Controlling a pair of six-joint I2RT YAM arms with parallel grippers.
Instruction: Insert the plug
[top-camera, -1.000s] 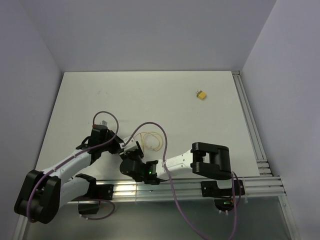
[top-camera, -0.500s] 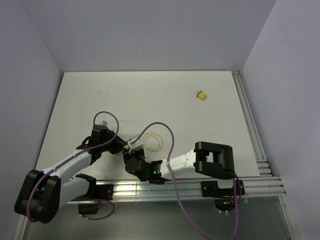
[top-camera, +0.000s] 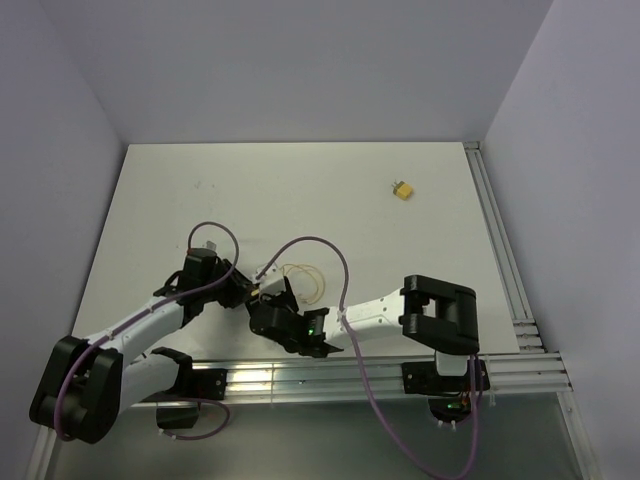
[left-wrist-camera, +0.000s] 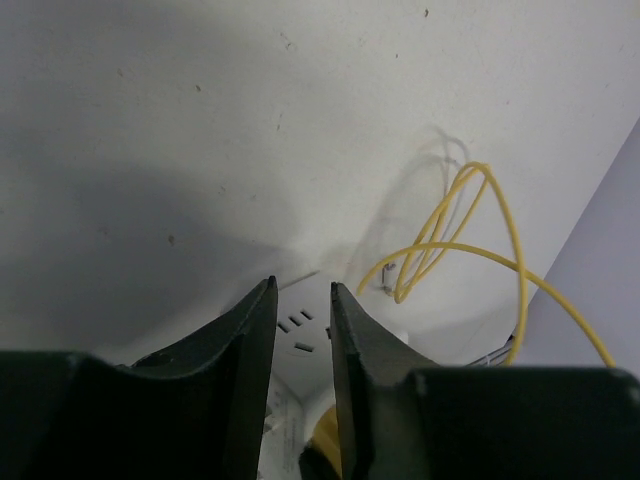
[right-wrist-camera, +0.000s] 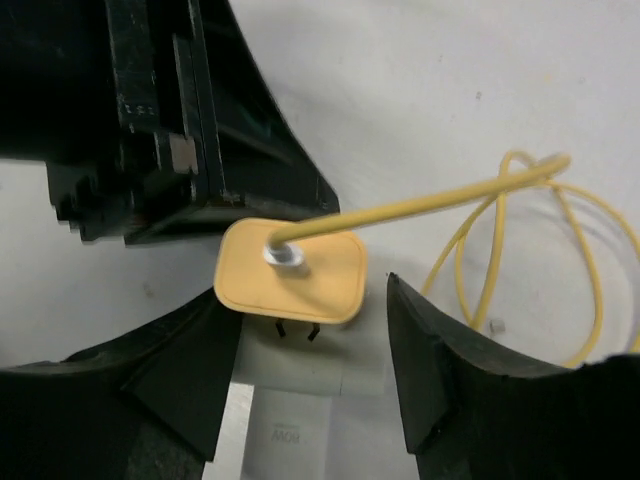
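A robotics lab test cell: a white table (top-camera: 300, 190) boxed in by plain pale walls (top-camera: 300, 70), aluminium rails (top-camera: 497, 250) along the right and bottom of the frame, two cabled arms (top-camera: 150, 320) bolted there

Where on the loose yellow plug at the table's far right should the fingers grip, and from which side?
Probably from straight above, pinching across the yellow body of the plug and leaving its dark end free; it lies flat and alone on the table.
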